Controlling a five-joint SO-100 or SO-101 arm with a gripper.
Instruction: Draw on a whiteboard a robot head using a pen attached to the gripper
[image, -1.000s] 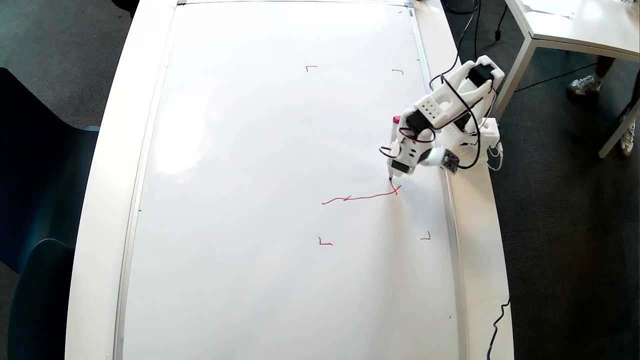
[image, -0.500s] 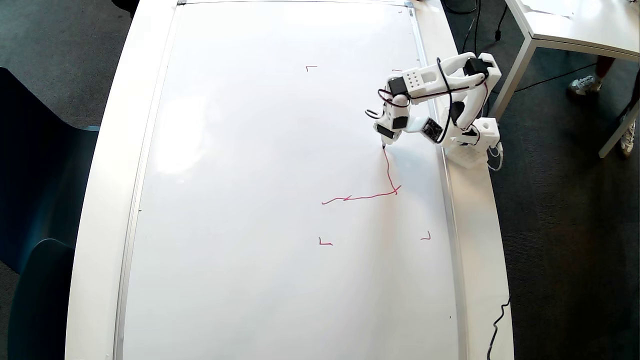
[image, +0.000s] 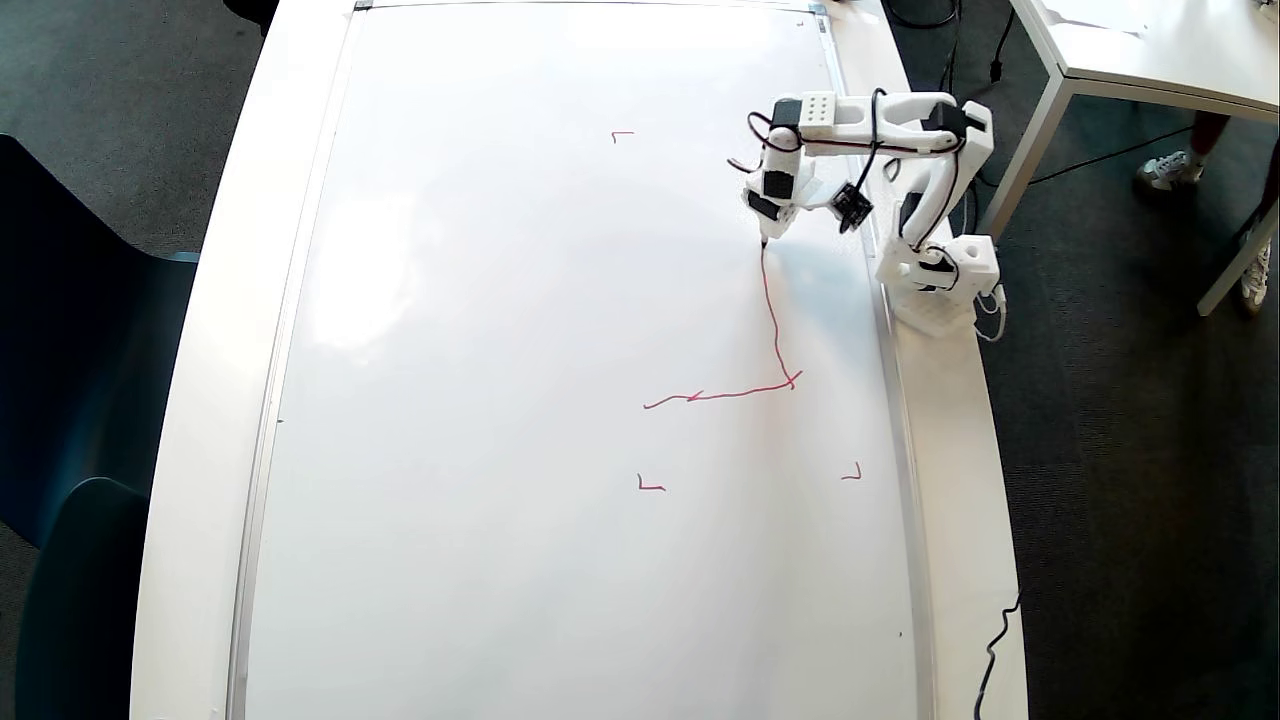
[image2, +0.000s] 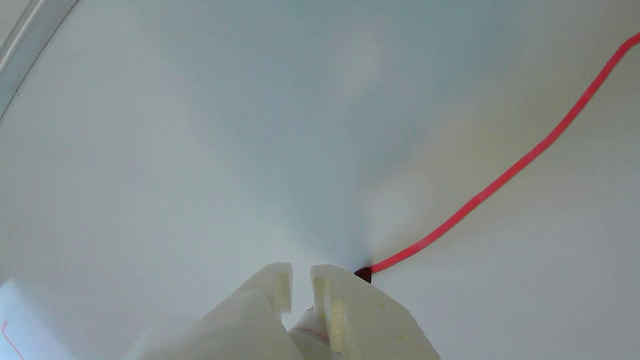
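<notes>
The white 3D-printed plastic gripper (image: 765, 232) is gripping the slim white pen (image2: 363, 274), its two fingers (image2: 350, 310) sitting nearly closed around the barrel in the wrist view. The dark tip is touching the large glossy white whiteboard (image: 500, 400), near its right frame in the overhead view. The red-line robot head (image: 770, 320) is showing only two joined strokes, ending at the tip.
</notes>
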